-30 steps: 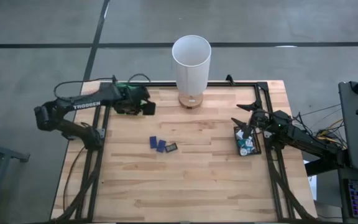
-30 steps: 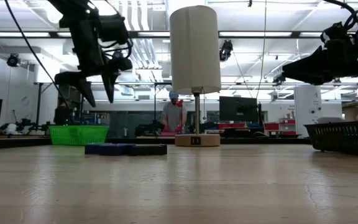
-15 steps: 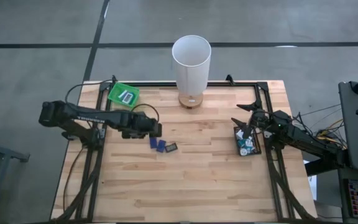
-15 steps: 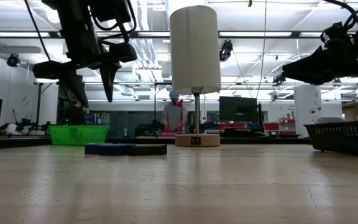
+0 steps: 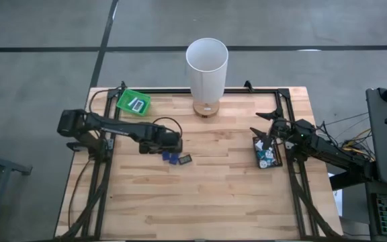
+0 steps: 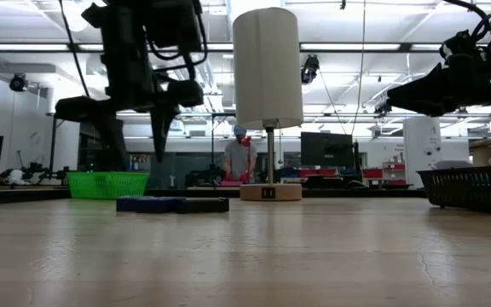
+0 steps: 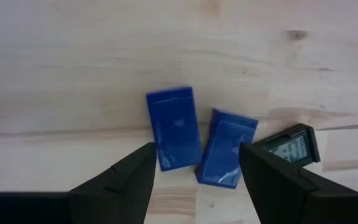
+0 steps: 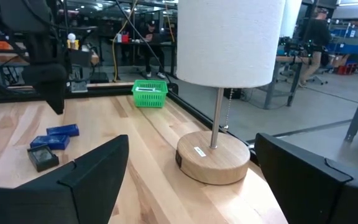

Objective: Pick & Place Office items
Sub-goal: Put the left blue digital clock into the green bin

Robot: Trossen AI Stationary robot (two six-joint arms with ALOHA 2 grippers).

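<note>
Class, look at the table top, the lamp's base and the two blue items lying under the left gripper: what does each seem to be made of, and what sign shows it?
Table top: pale wood, matt; plank joints and grain show.
Lamp base: light wood, smooth; fine grain on its rim.
Two blue items: probably plastic; even colour with soft glossy highlights, though a coated wrapper is possible.

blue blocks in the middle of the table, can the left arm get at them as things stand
Probably yes. The left pincer hangs open right above the two blue blocks, which lie bare on the table. Only the dark item beside them is close, and nothing covers them.
</note>
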